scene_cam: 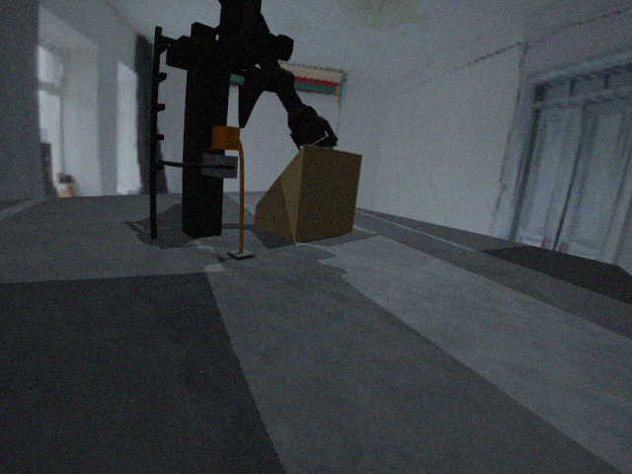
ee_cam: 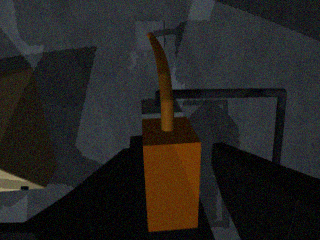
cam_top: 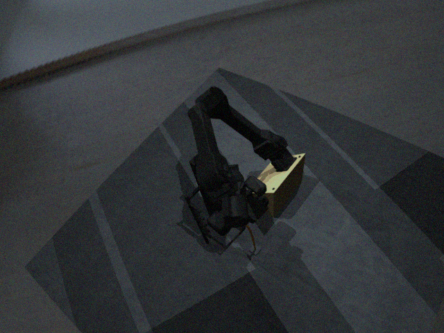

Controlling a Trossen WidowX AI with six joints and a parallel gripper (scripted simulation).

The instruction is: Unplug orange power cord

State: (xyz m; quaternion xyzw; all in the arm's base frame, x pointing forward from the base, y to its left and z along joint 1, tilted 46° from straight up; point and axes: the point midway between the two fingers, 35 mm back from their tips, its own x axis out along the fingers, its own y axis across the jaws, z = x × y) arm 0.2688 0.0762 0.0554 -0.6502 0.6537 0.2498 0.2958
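1. Now, nearest in exterior view: cord's small foot piece [scene_cam: 241, 253] on the floor mat [scene_cam: 356, 356], orange cord [scene_cam: 241, 203] rising straight up from it.
2. Cord tops out at orange plug [ee_cam: 172, 175], seated on dark upright power strip [scene_cam: 202, 153].
3. Gripper [ee_cam: 172, 227] partly closed w/ plug between its dark fingers; actual pinch can't be told.
4. Farther right: tan base box [scene_cam: 316, 194] carrying the arm [cam_top: 236, 123].

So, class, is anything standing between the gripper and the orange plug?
Nothing visible does. In the wrist view the orange plug sits directly between the open fingers of the gripper, its cord running away beyond.
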